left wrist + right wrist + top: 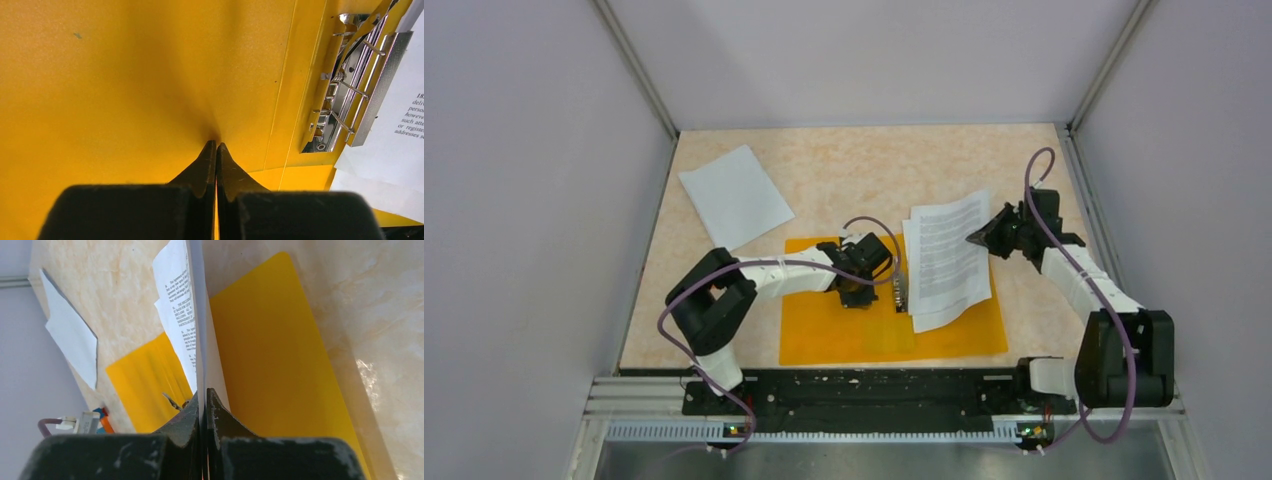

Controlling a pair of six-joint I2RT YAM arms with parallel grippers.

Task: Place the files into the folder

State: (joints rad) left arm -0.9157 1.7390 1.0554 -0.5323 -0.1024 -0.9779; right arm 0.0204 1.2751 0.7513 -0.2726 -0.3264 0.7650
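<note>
The orange folder (844, 330) lies open on the table, its metal clip (900, 292) along the spine. My left gripper (856, 296) stands over the left cover. In the left wrist view its jaws are shut, tips (216, 146) touching the orange folder (125, 75) with nothing seen between them; the clip (350, 85) is to the right. My right gripper (976, 238) is shut on the right edge of the printed file (946, 258), lifted over the folder's right half. In the right wrist view this sheet (180, 320) rises edge-on from the pinched jaws (202, 394). The blank file (736, 195) lies far left.
White walls close in the beige table (854, 165) on three sides. A black rail (854, 392) with both arm bases runs along the near edge. Purple cables loop over each arm. The blank file (70, 335) shows apart from the folder (270, 350).
</note>
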